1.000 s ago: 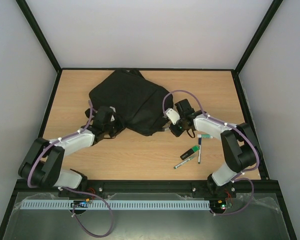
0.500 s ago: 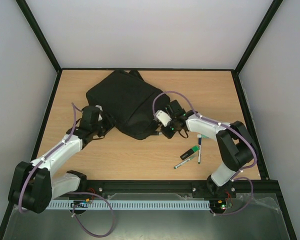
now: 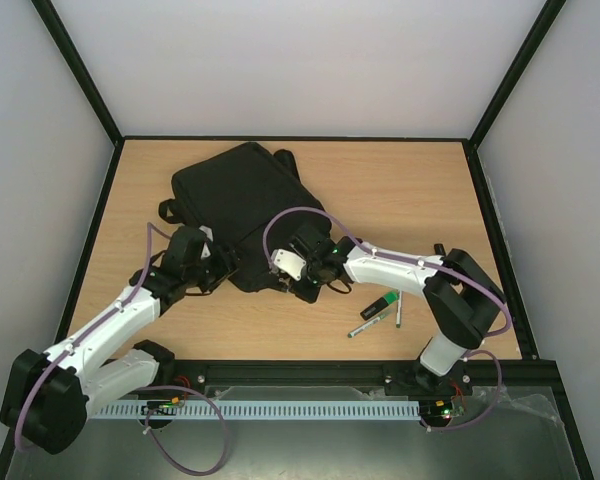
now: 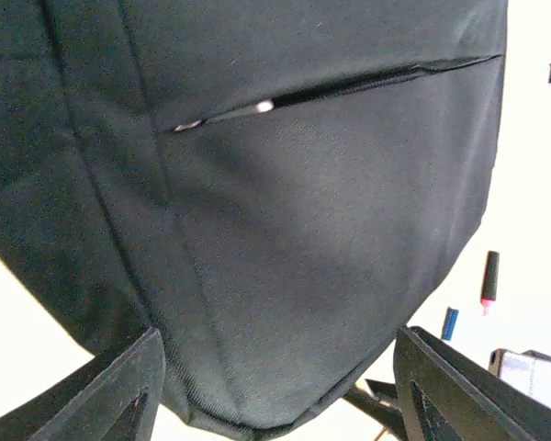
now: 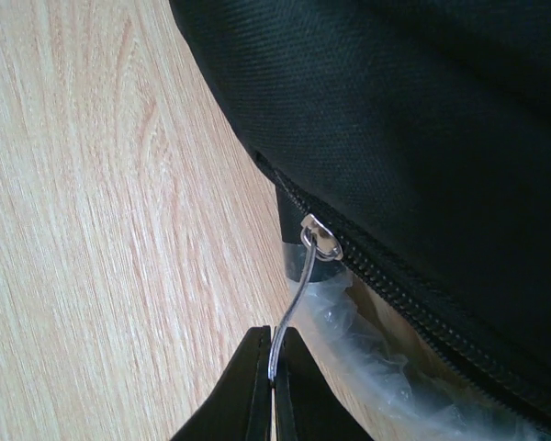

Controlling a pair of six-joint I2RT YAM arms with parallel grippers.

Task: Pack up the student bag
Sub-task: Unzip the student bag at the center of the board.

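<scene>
A: Looking for the student bag [image 3: 242, 205] — lying where?
B: Lying flat on the desk [image 3: 410, 190], toward 10 o'clock of its middle. Black, bulky, with straps [image 3: 280, 157] at the 9 o'clock and 1 o'clock edges.
A: Turning to the left fingers [image 4: 119, 386] — open or shut?
B: Spread wide, gripping nothing. Parked at the bag's 7 o'clock edge in the overhead view. From the left wrist, seen flanking the bag's rounded end, one on each side; touching the fabric or not, impossible to tell. Higher in that view, a pocket zip [image 4: 349, 85] with its silver tab toward the 9 o'clock end.
A: And the right fingers [image 5: 251, 395]?
B: Pinched shut on the zip pull [image 5: 290, 317], a thin metal tab hanging from the slider [image 5: 321, 241] on the bag's zip track. Stationed at the bag's 5 o'clock edge from overhead.
A: Anything else near that zip?
B: Crinkled clear plastic [image 5: 376, 377], showing right beside the zip teeth; inside the bag or under it, unclear.
A: Anything loose on the desk?
B: A green highlighter [image 3: 383, 302] at 4 o'clock of the right fingers, with one pen [image 3: 368, 323] at its 7 o'clock and another pen [image 3: 398, 308] at its 3 o'clock. All apart from the bag.
</scene>
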